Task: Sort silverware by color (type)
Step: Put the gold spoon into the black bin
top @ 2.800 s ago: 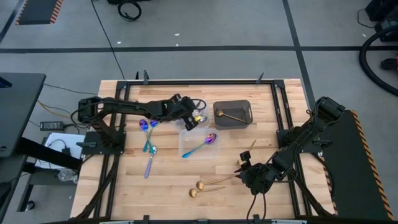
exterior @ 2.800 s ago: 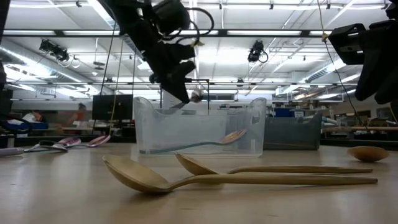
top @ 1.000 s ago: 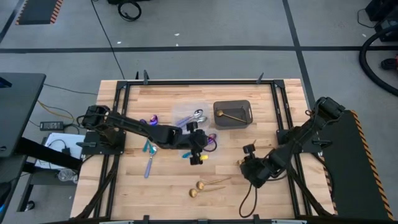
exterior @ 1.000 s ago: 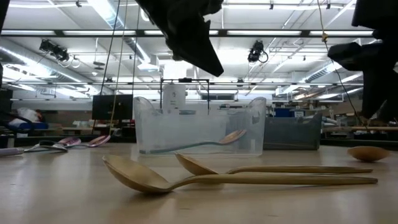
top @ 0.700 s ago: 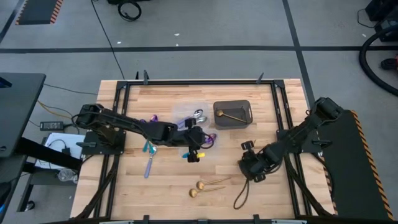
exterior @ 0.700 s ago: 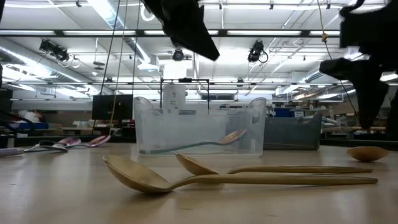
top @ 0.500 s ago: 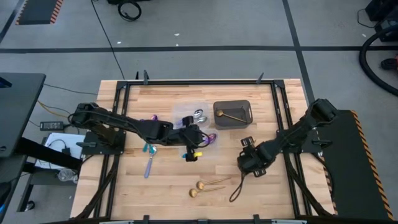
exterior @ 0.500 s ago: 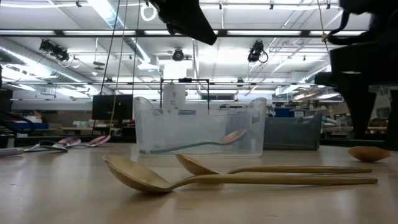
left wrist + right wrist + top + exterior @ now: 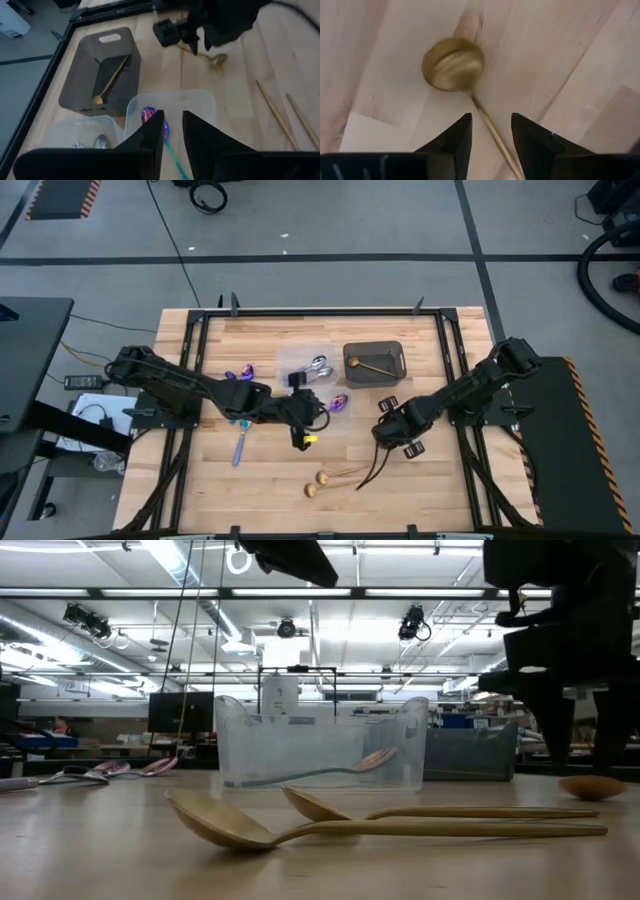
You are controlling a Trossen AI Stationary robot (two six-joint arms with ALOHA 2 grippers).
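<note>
Step in hand: we judge the right arm is lining up on a loose gold round-bowled spoon [image 9: 454, 64] to pick it up.
Right gripper: our right gripper [image 9: 490, 131] hovers right of centre in the high view, its 2 fingers parted and empty, the spoon's thin handle running between them in the right wrist view.
Left gripper: our left gripper [image 9: 171, 131] sits at centre of the high view, fingers apart and holding nothing, above a clear plastic tub [image 9: 207, 101].
Sorted so far: an iridescent purple spoon with a teal handle [image 9: 149, 115] lies in that tub; another gold spoon [image 9: 112, 80] lies in the dark rectangular tub [image 9: 373, 363]; silver pieces [image 9: 318, 367] sit in a second clear tub.
Left to sort: 2 long gold spoons [image 9: 332, 476] lie at lower centre on the wooden worktop [image 9: 450, 490]; purple and blue-handled pieces [image 9: 240, 430] lie at left.
Next move: we think the right gripper must drop straight down, close on the handle, then carry it to the dark tub.
</note>
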